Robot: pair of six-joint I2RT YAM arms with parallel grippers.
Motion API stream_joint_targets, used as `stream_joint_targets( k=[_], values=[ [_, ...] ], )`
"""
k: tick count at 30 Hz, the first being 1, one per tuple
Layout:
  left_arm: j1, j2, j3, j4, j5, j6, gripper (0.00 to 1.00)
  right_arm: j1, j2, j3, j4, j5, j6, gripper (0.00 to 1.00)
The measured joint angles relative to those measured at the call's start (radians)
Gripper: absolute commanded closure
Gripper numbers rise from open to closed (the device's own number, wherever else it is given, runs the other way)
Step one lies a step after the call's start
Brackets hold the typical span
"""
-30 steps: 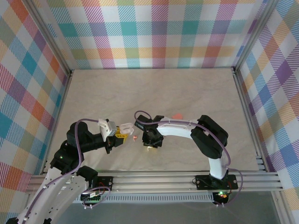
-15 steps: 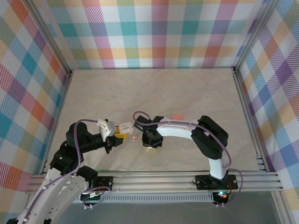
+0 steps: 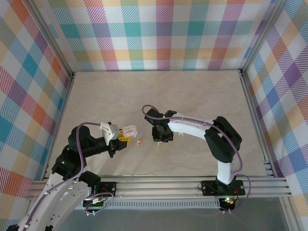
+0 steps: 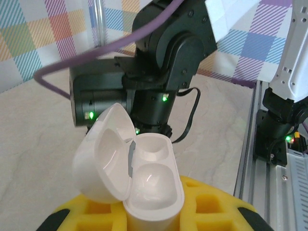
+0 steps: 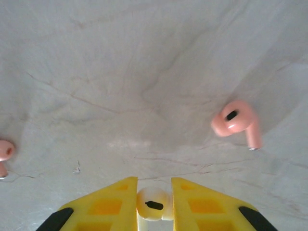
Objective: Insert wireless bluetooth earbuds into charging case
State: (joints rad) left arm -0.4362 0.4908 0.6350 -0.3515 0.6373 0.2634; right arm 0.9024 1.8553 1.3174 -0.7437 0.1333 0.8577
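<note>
My left gripper (image 4: pixel 152 214) is shut on an open white charging case (image 4: pixel 153 185), held upright with its lid (image 4: pixel 103 159) hinged to the left and both wells empty. In the top view the case (image 3: pixel 129 131) sits at the tip of the left gripper (image 3: pixel 123 137), left of the table's middle. My right gripper (image 5: pixel 154 186) is part open just above the table, with a white earbud (image 5: pixel 153 204) between its yellow fingers. The right gripper (image 3: pixel 160 135) hangs just right of the case. A salmon-pink earbud (image 3: pixel 139 142) lies on the table between the two grippers.
In the right wrist view, one pink earbud (image 5: pixel 237 121) lies on the marble tabletop to the right, and another pink earbud (image 5: pixel 5 153) is at the left edge. The right arm's black wrist (image 4: pixel 159 72) stands close behind the case. An aluminium rail (image 3: pixel 168 185) runs along the near edge.
The right gripper closed a little, moving up and slightly right in the top view. The left gripper and its case stayed almost still.
</note>
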Motion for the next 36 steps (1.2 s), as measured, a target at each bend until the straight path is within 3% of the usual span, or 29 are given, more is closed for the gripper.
stream_joint_targets(
  k=[11, 19, 27, 36],
  values=[
    [0.000, 0.130, -0.033, 0.221, 0.006, -0.129, 1.00, -0.011, -0.219, 0.018, -0.008, 0.149, -0.155, 0.79],
    [-0.008, 0.237, -0.059, 0.386, -0.017, -0.205, 1.00, -0.011, -0.410, 0.018, 0.080, 0.226, -0.281, 0.80],
    [-0.040, 0.355, -0.060, 0.545, -0.046, -0.243, 1.00, -0.011, -0.522, -0.010, 0.233, 0.241, -0.418, 0.80],
    [-0.084, 0.511, -0.011, 0.663, -0.056, -0.248, 1.00, -0.011, -0.534, -0.013, 0.345, 0.198, -0.515, 0.81]
  ],
)
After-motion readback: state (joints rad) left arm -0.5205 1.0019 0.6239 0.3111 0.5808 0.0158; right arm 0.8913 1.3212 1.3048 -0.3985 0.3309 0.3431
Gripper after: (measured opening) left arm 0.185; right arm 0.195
